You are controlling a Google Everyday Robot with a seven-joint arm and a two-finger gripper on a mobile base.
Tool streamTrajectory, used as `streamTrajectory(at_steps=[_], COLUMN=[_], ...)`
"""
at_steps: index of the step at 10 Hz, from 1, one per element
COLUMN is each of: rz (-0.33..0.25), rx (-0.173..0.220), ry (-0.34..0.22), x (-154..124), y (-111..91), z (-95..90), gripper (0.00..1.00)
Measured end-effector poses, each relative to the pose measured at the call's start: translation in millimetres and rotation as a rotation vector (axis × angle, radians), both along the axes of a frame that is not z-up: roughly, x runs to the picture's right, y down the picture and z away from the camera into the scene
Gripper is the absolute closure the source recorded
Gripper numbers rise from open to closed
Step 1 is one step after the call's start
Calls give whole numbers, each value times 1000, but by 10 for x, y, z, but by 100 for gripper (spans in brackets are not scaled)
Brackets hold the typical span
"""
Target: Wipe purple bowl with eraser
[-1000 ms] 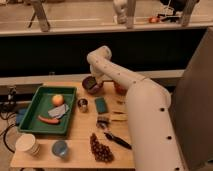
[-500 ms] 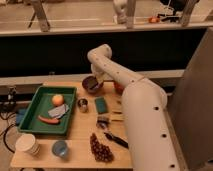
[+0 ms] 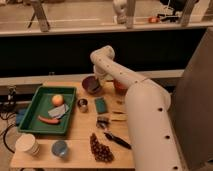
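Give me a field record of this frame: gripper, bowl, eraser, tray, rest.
gripper: at the purple bowl's far rim, arm reaching over the table
purple bowl: far side of table, right of tray
eraser: in the purple bowl
tray: green, holds an orange and a carrot
green block: in front of the bowl
orange bowl: mostly behind the arm
near edge: paper cup, blue cup, grapes

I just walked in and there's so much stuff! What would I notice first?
First the big white arm, curving over the table's right side with its gripper down at the purple bowl near the back edge. Next, the green tray on the left, holding an orange ball, and dark grapes at the front.
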State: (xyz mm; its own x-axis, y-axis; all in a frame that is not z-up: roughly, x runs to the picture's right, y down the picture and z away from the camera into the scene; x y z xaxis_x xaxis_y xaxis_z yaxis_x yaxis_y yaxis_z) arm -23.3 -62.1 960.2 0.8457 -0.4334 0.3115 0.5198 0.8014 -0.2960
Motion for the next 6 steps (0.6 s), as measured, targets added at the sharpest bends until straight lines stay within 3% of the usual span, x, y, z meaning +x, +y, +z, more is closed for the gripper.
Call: streamTrajectory(at_steps=[2, 6], rz=[6, -23], rx=[16, 55], ry=[1, -21], x=[108, 15], y=[-89, -297], z=[58, 296], gripper=[100, 100])
